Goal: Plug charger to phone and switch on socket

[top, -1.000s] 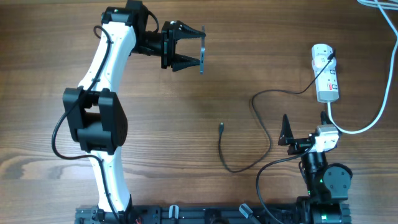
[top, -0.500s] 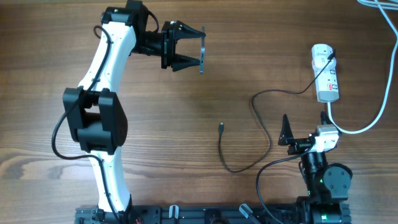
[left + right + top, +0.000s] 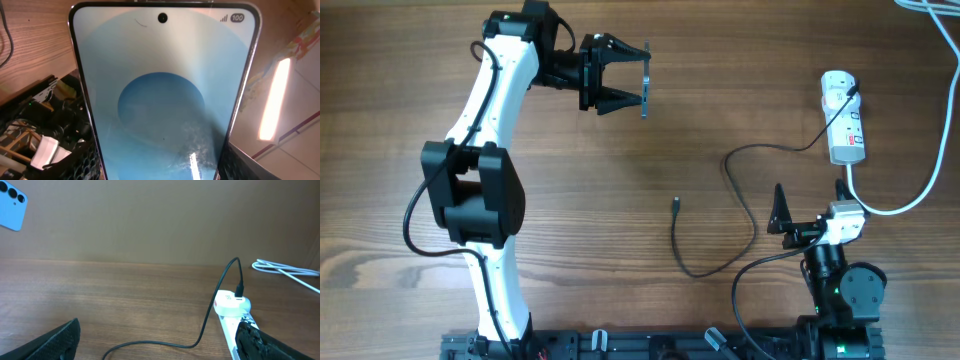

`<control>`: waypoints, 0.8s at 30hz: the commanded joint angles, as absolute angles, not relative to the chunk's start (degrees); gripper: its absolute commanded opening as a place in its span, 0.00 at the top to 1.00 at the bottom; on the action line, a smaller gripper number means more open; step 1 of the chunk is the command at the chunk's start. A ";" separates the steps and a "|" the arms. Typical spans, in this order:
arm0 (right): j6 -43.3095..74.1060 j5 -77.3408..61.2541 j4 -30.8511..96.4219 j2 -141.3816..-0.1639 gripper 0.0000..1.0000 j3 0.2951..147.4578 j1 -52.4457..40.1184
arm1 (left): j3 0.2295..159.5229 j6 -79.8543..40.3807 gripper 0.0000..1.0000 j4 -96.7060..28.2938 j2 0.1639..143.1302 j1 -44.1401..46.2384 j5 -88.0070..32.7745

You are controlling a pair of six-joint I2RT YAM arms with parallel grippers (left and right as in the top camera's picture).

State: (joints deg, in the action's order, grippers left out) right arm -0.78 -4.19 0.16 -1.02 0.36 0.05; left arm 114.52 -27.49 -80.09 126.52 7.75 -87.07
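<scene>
My left gripper (image 3: 638,83) is shut on the phone (image 3: 645,82), held on edge above the table at the upper middle. Its cyan screen (image 3: 165,95) fills the left wrist view; its blue back shows far left in the right wrist view (image 3: 11,205). The charger cable (image 3: 745,225) loops on the table, its tip (image 3: 676,204) lying free at centre. Its other end is plugged into the white socket strip (image 3: 843,130) at the right. My right gripper (image 3: 807,210) is open and empty, just below the strip (image 3: 230,311), with the cable (image 3: 200,332) between its fingers' view.
The strip's thick white cord (image 3: 930,180) curves along the right edge and off the top right corner. Both arm bases stand at the front edge of the wooden table (image 3: 570,220).
</scene>
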 commanded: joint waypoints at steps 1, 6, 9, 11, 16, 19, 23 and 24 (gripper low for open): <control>-1.45 -3.44 -0.03 -0.80 0.00 0.30 0.30 | 116.01 -27.18 0.36 -79.94 124.57 7.49 -88.86; -1.45 -3.44 -0.03 -0.80 0.00 0.30 0.30 | 116.01 -27.20 0.36 -79.99 124.57 7.55 -88.88; -1.45 -3.44 -0.03 -0.80 0.01 0.30 0.30 | 116.01 -27.20 0.35 -79.96 124.57 7.60 -88.88; -1.43 -3.44 -0.03 -0.80 0.00 0.30 0.30 | 116.01 -27.22 0.35 -79.96 124.57 7.60 -88.88; -1.13 -3.53 -0.08 -0.80 0.00 0.30 0.30 | 116.01 -27.22 0.35 -79.96 124.57 7.60 -88.88; 9.96 -9.39 -0.73 -0.80 0.00 0.30 0.30 | 116.01 -27.22 0.35 -79.96 124.57 7.60 -88.88; 47.97 -21.78 -1.63 -0.80 0.00 0.30 0.30 | 116.01 -27.20 0.35 -79.96 124.57 7.60 -88.88; 57.10 -22.92 -1.72 -0.80 0.00 0.30 0.30 | 116.01 -27.20 0.35 -79.96 124.57 7.60 -88.88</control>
